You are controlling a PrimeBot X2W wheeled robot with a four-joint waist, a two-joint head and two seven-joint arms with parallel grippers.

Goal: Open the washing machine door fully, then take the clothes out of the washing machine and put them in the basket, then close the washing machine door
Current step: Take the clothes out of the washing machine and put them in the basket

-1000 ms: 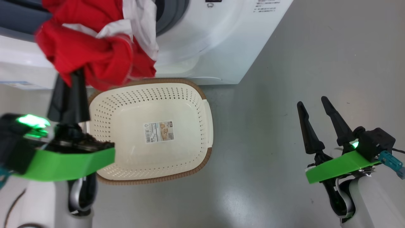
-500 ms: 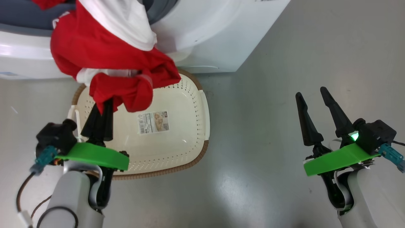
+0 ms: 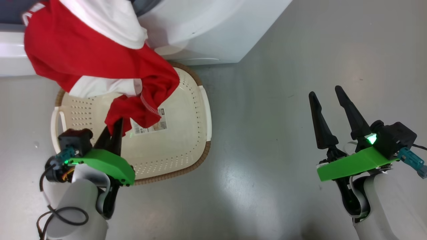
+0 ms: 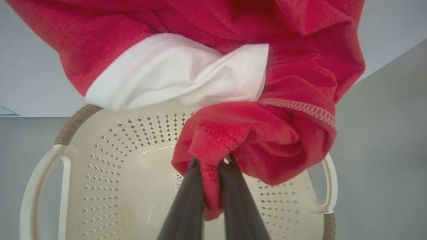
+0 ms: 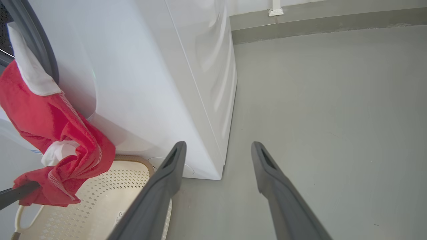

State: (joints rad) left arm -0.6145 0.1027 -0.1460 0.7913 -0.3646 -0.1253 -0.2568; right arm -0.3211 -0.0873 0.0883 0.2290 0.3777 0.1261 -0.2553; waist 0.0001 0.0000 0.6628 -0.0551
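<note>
The clothes (image 3: 96,60), a red garment with white panels, hang stretched from the washing machine (image 3: 206,26) opening down over the basket (image 3: 173,146). My left gripper (image 3: 116,122) is shut on the garment's lower red fold above the basket's left half. In the left wrist view its dark fingers (image 4: 186,203) pinch that fold of the clothes (image 4: 240,136) above the cream basket (image 4: 113,173). My right gripper (image 3: 325,90) stands open over bare floor to the right, holding nothing. The washing machine door is out of view.
The basket sits on the grey floor right in front of the machine's white front (image 5: 150,83). In the right wrist view the open right gripper (image 5: 218,145) points at the machine's corner. Grey floor (image 3: 283,166) stretches between the basket and my right arm.
My left gripper has drawn the garment down and back from the machine's opening to over the basket, and the cloth has unrolled longer. The head view has shifted. The right gripper stays open.
</note>
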